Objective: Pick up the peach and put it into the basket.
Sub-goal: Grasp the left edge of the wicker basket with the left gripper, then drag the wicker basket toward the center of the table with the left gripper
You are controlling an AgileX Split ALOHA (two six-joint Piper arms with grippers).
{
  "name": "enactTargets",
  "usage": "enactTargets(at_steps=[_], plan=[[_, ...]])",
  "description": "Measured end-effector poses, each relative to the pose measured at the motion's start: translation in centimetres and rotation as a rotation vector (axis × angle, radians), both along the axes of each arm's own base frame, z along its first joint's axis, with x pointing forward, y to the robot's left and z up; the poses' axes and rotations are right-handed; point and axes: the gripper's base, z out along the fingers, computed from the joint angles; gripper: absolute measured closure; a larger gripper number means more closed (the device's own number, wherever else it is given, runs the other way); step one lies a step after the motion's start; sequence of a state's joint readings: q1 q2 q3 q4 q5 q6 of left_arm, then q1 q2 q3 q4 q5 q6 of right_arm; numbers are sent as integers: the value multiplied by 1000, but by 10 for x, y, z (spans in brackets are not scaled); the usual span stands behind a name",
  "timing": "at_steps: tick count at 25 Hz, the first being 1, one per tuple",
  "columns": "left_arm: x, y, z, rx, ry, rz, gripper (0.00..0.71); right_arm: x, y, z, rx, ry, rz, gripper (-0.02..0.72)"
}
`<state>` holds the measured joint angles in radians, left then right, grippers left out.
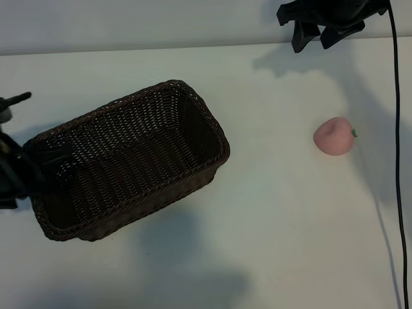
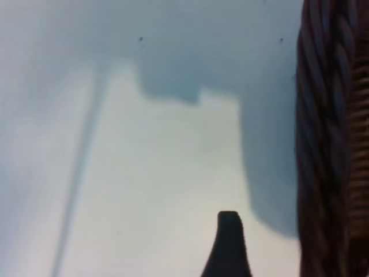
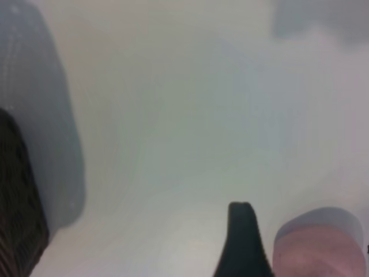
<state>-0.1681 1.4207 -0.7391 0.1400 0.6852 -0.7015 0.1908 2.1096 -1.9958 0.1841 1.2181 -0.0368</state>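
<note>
The right gripper (image 1: 317,35) is seen hanging at the far edge of the desk (image 1: 270,212), jaws spread apart and nothing held. The peach (image 1: 334,136) is found on the bare desk a little nearer the camera than that gripper, well apart from the basket (image 1: 193,168), which sits empty. The left gripper (image 1: 16,174) is moving beside the basket's left end, jaws also open.

The peach is probably light and a bit squishy, so it likely rolls if nudged. It's best taken from above across its widest part, clear of the leaf, with a gentle squeeze.
</note>
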Motion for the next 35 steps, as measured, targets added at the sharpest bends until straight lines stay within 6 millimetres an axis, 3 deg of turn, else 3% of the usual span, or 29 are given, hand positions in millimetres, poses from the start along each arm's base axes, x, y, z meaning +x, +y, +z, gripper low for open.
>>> enactTargets(at_steps=[11,14,18,27,35], plan=[[25,-12,-47,-83,23,5,136,0,0,0,-1,-1,3,198],[28,-13,-49,-96,5,10,246,0,0,0,-1,-1,3,198],[29,-14,-50,-108,-17,12,491,0,0,0,-1,0,3,198],[31,-15,-49,-116,-42,-4,498,0,0,0,-1,0,3,198],[30,-18,-32,-161,-112,-40,536,0,0,0,-1,0,3,198]])
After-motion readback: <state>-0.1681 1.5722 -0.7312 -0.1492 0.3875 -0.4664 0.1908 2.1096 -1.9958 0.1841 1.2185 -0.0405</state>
